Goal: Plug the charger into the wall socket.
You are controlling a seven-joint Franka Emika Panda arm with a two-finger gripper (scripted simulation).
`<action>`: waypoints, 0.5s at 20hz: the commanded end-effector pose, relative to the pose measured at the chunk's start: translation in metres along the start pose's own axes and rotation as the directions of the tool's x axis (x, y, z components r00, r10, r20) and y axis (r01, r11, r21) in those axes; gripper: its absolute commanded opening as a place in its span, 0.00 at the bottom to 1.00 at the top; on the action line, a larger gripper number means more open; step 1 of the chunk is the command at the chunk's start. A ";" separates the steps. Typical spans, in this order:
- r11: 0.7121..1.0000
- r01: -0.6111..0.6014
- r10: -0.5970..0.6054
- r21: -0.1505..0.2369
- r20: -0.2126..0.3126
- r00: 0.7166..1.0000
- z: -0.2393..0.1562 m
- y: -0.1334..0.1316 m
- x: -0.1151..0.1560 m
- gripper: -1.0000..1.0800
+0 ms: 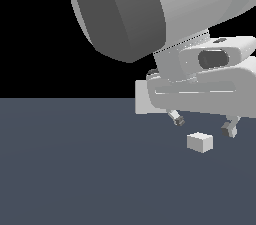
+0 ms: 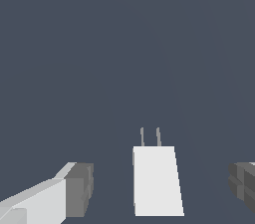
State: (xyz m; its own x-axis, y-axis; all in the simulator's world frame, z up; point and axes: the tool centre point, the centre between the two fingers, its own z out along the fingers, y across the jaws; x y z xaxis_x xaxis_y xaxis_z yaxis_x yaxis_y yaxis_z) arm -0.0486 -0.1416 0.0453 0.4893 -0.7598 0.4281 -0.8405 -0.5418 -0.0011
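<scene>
The charger [image 1: 200, 142] is a small white block lying on the dark grey floor. In the wrist view the charger [image 2: 156, 179] shows two thin grey prongs at one end. My gripper [image 1: 202, 123] hangs just above it, open, one fingertip on either side and neither touching the block. The wrist view has my gripper [image 2: 162, 189] straddling the block, with wide gaps to both grey fingertips [image 2: 79, 188]. The wall socket is partly in view.
The arm's big grey link [image 1: 150, 9] fills the upper part of the exterior view. A dark grey floor [image 1: 75, 169] spreads around the block.
</scene>
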 end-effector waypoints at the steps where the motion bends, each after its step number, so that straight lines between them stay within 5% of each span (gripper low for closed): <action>1: 1.000 0.000 0.000 -0.001 0.001 1.000 0.011 0.001 -0.006 0.96; 10: 1.000 0.000 0.000 -0.001 0.001 1.000 0.031 0.000 -0.015 0.96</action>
State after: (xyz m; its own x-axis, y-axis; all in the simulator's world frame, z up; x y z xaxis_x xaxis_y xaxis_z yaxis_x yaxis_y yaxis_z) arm -0.0496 -0.1417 0.0126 0.4898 -0.7605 0.4264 -0.8408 -0.5413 0.0003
